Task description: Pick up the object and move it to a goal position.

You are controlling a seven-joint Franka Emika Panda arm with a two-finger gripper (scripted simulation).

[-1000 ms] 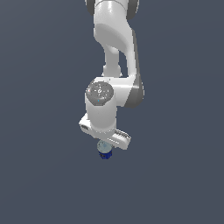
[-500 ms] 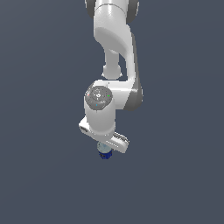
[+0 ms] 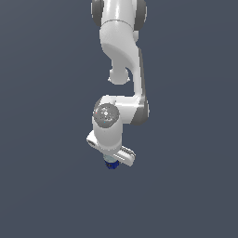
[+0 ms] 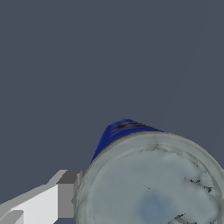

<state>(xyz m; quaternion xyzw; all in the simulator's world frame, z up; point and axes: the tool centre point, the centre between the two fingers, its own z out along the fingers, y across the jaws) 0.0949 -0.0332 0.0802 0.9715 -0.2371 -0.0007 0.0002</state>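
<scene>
Dark blue shows only as a sliver in the exterior view: the object peeks out from beneath the white hand, directly under the arm's wrist. Over the last second the arm has changed posture, the wrist and hand sitting slightly lower than before, while the can has kept its place under the hand throughout. That it stayed still while the hand moved suggests it is resting on the worktop rather than being carried, though no contact with the flat grey surface below can be read either way.

In the wrist view the can fills the frame close to the camera, its pale mottled top facing the lens and the blue body beyond. One grey fingertip lies against its side; the other is out of frame. The hand therefore looks clamped on the can, judged from one finger.

No goal marker is visible, so the remaining distance cannot be judged.
</scene>
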